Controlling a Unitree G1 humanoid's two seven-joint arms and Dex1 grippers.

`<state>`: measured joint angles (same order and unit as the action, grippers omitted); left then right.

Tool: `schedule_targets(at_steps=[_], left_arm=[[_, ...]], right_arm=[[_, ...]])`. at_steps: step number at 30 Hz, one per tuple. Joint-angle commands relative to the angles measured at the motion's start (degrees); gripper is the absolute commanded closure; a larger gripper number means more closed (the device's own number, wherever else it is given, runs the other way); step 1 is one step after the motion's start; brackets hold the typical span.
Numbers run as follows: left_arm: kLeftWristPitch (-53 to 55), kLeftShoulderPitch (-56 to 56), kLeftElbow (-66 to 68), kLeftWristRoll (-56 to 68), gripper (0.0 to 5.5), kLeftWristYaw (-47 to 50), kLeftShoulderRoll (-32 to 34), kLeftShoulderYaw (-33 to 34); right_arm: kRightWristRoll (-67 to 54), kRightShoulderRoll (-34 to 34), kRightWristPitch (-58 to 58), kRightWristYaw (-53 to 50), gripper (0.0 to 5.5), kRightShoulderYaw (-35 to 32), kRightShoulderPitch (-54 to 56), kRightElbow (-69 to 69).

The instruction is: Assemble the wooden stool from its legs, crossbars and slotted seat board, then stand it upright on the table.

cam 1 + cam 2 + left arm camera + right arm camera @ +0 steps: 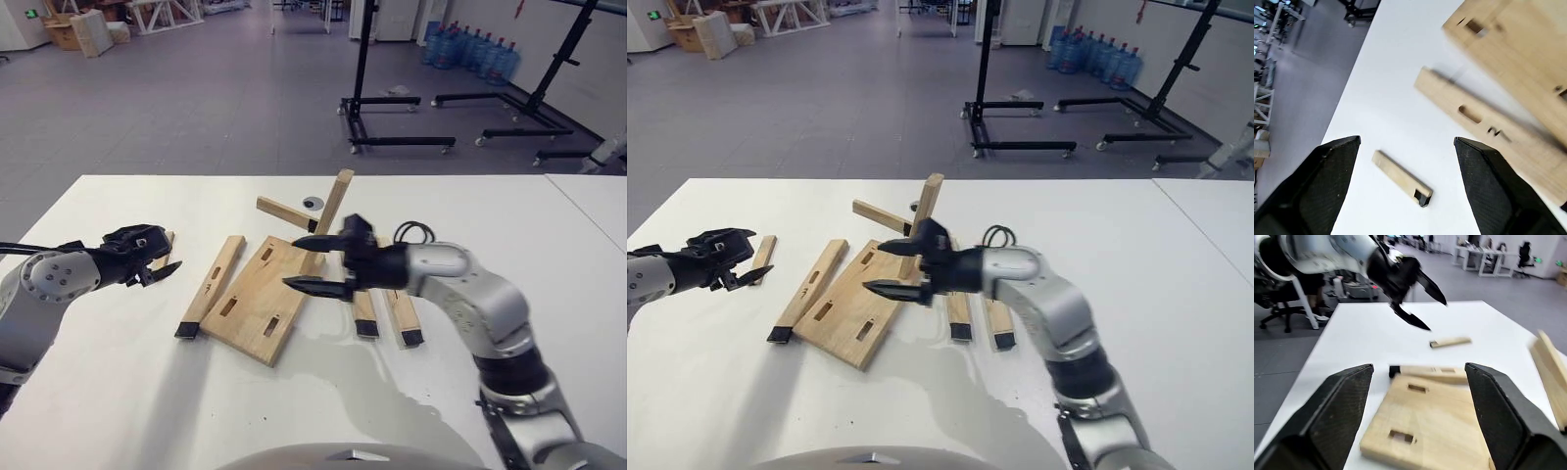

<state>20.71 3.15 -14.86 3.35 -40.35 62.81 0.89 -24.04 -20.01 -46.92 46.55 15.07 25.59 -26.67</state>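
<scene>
**Seat board (pixel 257 299) lying flat on the table (pixel 118 392), stool partly assembled**

I am watching the right tool (pixel 290 262) hovering well above the seat board's far right part. Its two fingers are spread wide apart and gripping nothing. In the right wrist view the board's slots are showing between the open fingers (pixel 1342 416).

The board is resting slot side up near the middle of the table. Just to its left a loose leg (pixel 211 284) is lying along its edge, black foot toward me. At the board's far edge a tilted leg (pixel 336 201) is leaning upward, with a crossbar (pixel 282 211) sticking out from it to the left. Under the right forearm, two more legs (pixel 364 318) are lying side by side, just right of the board.

Well to the left, the left tool (pixel 733 262) is hanging above the table, its fingers also apart and empty. A short crossbar (pixel 762 257) is lying just beside it, showing between its fingertips (pixel 1327 186) in the left wrist view.
</scene>
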Motion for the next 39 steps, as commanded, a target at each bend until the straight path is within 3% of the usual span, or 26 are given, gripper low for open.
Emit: schedule_targets(at_steps=[1,4,8,15,24,36,39], left_arm=[[-1.30,2.39,0.79,-1.20,2.00,0.22,-3.08,-0.22],[-0.38,2.70,0.24,-1.70,2.00,0.79,-5.10,-0.14],[0.25,2.60,-0.35,-2.72,2.00,0.99,-6.81,-0.26],[1.46,2.66,-1.26,-4.20,2.00,1.48,-9.43,-0.93],[2.05,2.61,-1.99,-6.07,2.00,2.20,-11.90,-1.70],[2.19,1.62,-2.57,-8.11,2.00,2.85,-14.00,-2.31],[2.24,1.46,-2.50,-8.24,2.00,2.69,-14.01,-1.92]], right_arm=[[9.62,2.81,-2.54,-8.07,2.05,12.93,4.25,2.63],[15.42,3.20,-2.44,-9.75,2.05,21.38,6.12,7.29],[18.31,4.96,-1.97,-9.33,2.05,26.91,7.35,11.92],[21.10,9.76,0.54,-9.11,2.05,30.59,7.90,18.33],[30.01,1.86,6.48,-4.71,2.05,39.57,5.16,21.39],[30.85,-12.98,8.67,4.66,2.05,32.32,3.47,16.11],[30.18,-13.03,8.28,4.99,2.05,30.67,2.91,15.16]])
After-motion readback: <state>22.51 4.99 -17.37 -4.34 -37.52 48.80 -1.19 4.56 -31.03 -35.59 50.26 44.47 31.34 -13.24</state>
